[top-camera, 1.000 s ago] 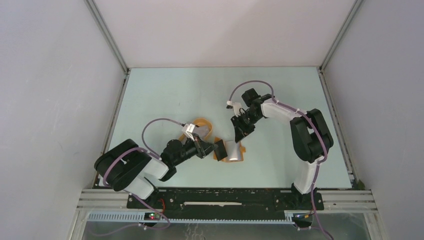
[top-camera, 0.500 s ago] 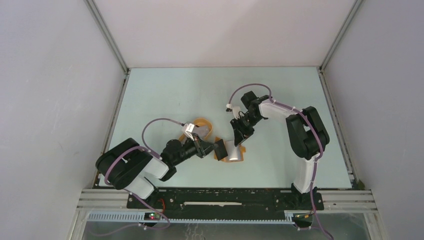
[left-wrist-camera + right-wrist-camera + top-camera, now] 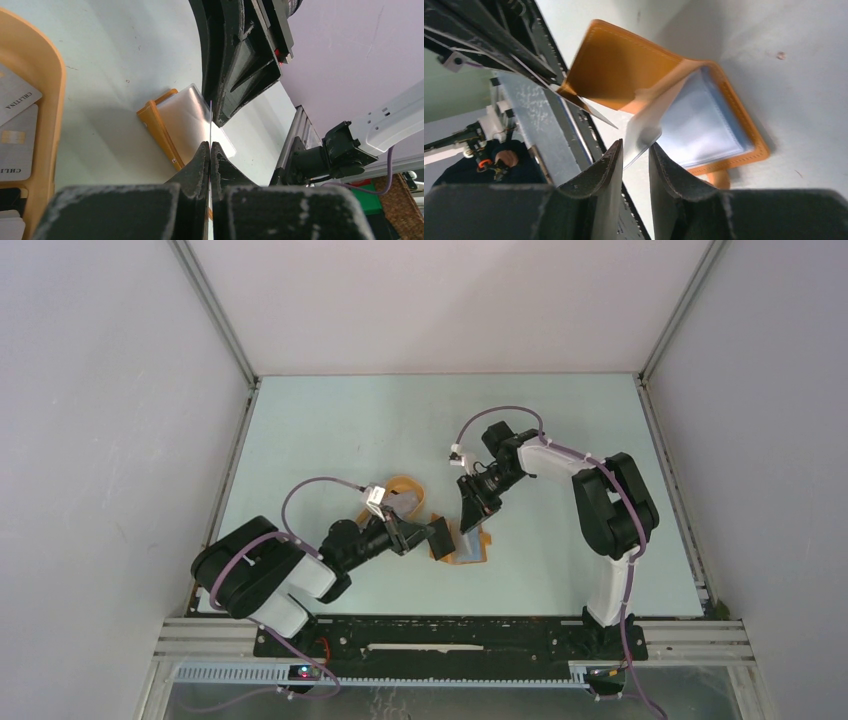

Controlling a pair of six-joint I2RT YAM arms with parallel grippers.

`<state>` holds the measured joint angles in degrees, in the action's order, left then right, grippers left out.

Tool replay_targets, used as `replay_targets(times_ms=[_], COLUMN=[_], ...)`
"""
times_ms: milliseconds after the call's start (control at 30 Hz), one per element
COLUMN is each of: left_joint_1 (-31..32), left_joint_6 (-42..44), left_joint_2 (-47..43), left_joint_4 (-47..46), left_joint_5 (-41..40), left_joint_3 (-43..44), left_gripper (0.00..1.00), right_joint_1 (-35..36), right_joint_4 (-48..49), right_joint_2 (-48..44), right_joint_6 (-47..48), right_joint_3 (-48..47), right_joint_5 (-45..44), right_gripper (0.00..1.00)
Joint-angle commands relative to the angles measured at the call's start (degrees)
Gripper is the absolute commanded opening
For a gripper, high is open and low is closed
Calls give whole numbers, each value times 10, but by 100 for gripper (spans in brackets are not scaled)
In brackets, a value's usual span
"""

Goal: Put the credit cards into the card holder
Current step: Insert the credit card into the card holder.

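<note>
Card brought to the open wallet
Left gripper (image 3: 210,146) clamped on a card (image 3: 211,112) held edge-on at the wallet (image 3: 624,70); right gripper (image 3: 634,147) part open around its clear flap (image 3: 644,130); beyond, spare cards (image 3: 15,100) in a tray (image 3: 50,65).

Top external: we look steeply down from above and behind arm bases (image 3: 603,608), far off; whole table (image 3: 330,430) in frame.
Left wrist: we sit just behind left gripper (image 3: 210,146), low over table, very close; own fingers bottom centre.
Right wrist: just behind right gripper (image 3: 634,150), close; own fingers at bottom.
Shared by all three: card holder (image 3: 470,548). Both wrist views share credit card (image 3: 211,120); each catches other gripper in upper frame.
</note>
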<state>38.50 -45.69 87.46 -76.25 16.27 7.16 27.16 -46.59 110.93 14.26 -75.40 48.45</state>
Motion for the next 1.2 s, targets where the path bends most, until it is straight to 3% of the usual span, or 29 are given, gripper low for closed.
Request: replay_targets(times_ms=[0,533,733,1000,1167], left_joint_1=[-6,-19,-19,-20,-19], left_joint_6=[-10,-8,19,81,89], left_joint_2=[-12,-115,-224,-424,-474], left_joint_4=[-39,16,131,385,438], left_joint_5=[15,21,21,2,7], left_joint_3=[-14,-43,-42,-20,-6], left_gripper=[0,0,0,0,0], right_joint_1=[1,-3,10,31,42], right_joint_4=[-9,15,23,72,90], right_joint_2=[0,66,66,89,92], right_joint_6=[5,-33,-40,-95,-117], right_joint_3=[-17,-19,-23,-26,-29], right_joint_5=[76,209,227,187,169], right_gripper=[33,37,40,41,41])
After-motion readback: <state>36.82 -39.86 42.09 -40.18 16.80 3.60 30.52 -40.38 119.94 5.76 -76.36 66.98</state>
